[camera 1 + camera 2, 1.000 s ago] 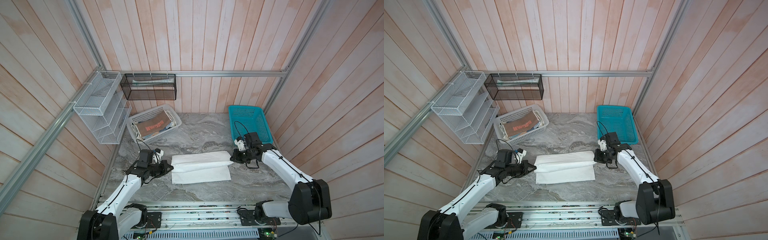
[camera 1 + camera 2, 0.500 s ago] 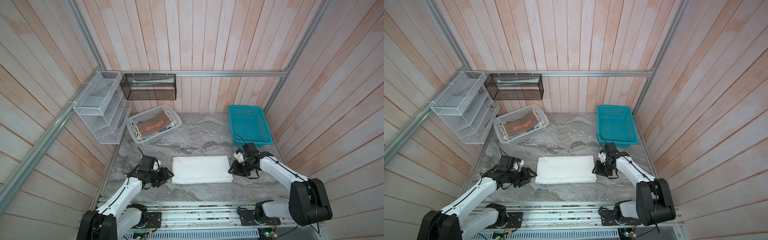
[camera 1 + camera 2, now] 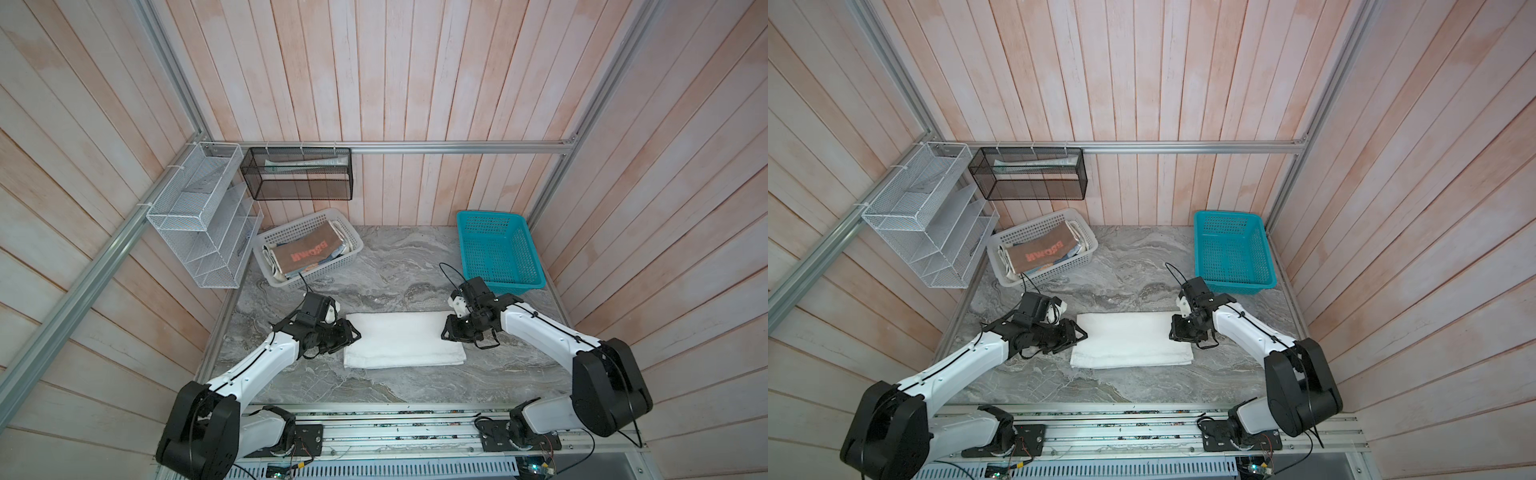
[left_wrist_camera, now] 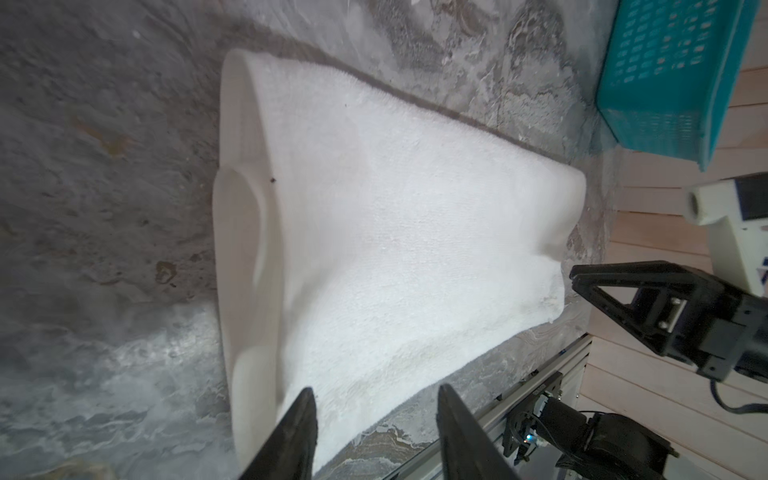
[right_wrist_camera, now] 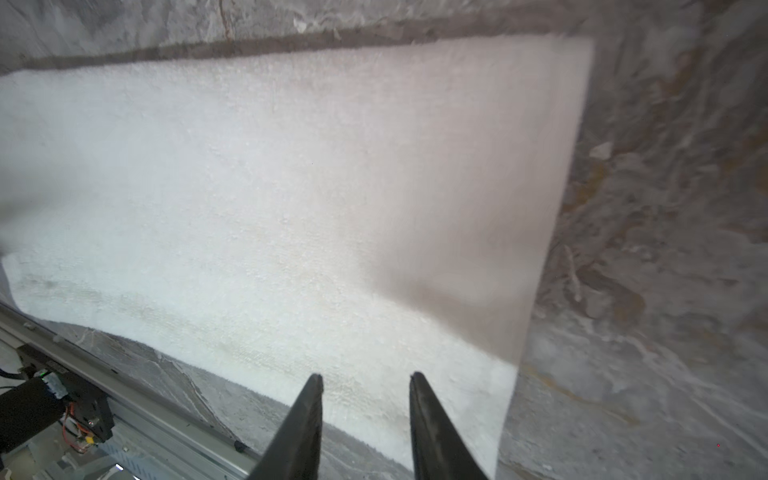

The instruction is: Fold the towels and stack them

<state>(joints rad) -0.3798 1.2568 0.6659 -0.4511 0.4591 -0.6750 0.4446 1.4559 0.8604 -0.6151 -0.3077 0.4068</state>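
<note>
Treat white towel point(image 3: 403, 345) as soft, floppy; pinch both layers at end corners with left gripper point(image 4: 376, 388), right gripper point(image 5: 366, 375), both spread, empty.

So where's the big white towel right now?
In both top views the big white towel lies folded flat on the marble table, near its front edge, between the left tool and the right tool.

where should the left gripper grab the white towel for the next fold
Probably the white towel at its left short end, all layers together, left gripper coming in low from the left: it lies flat, and that end's layered edges gape slightly.
</note>
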